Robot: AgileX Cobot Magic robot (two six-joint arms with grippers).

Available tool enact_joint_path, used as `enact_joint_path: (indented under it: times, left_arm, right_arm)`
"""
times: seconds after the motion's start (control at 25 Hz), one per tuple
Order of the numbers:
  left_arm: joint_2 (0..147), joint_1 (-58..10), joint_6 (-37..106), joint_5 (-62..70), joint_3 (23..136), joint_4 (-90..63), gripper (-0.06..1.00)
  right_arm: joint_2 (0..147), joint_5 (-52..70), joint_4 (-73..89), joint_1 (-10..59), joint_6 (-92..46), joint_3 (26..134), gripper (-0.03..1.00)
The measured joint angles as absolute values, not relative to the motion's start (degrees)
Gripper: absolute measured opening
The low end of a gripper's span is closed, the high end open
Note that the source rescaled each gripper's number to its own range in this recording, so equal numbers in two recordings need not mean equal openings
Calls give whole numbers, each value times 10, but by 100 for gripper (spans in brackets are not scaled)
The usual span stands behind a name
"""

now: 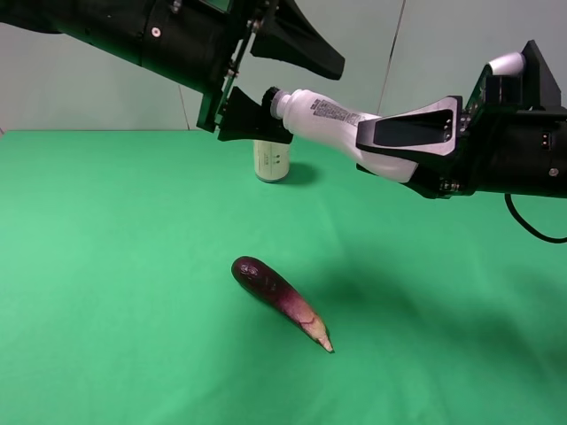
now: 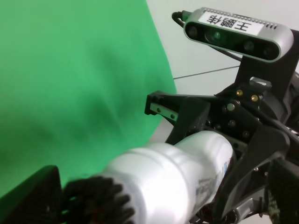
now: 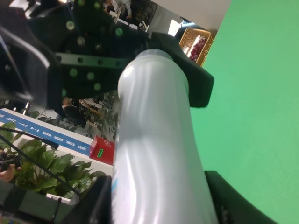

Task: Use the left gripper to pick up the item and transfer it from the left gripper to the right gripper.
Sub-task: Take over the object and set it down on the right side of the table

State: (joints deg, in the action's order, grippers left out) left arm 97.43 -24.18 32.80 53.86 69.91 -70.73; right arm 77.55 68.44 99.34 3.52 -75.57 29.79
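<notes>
The item hung in the air above the green table, lying nearly level, with its cap toward the left gripper. The right gripper was clamped on its lower half, with a black finger pressed against each side. The left gripper's black fingers stood spread wide. The upper one was clear of the bottle, and the lower one sat by the cap, perhaps touching it. A cream can stood on the table beyond, and an eggplant lay nearer the camera.
</notes>
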Motion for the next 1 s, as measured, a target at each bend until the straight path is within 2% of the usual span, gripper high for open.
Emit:
enact_joint_path:
  times: [0.64, 1.0]
  left_arm:
    - [938, -160, 328, 575, 700, -649, 75]
    - [852, -67, 317, 585, 700, -574, 75]
  right_arm:
    - [776, 684, 993, 35, -756, 298, 2]
    - [776, 684, 993, 35, -755, 298, 2]
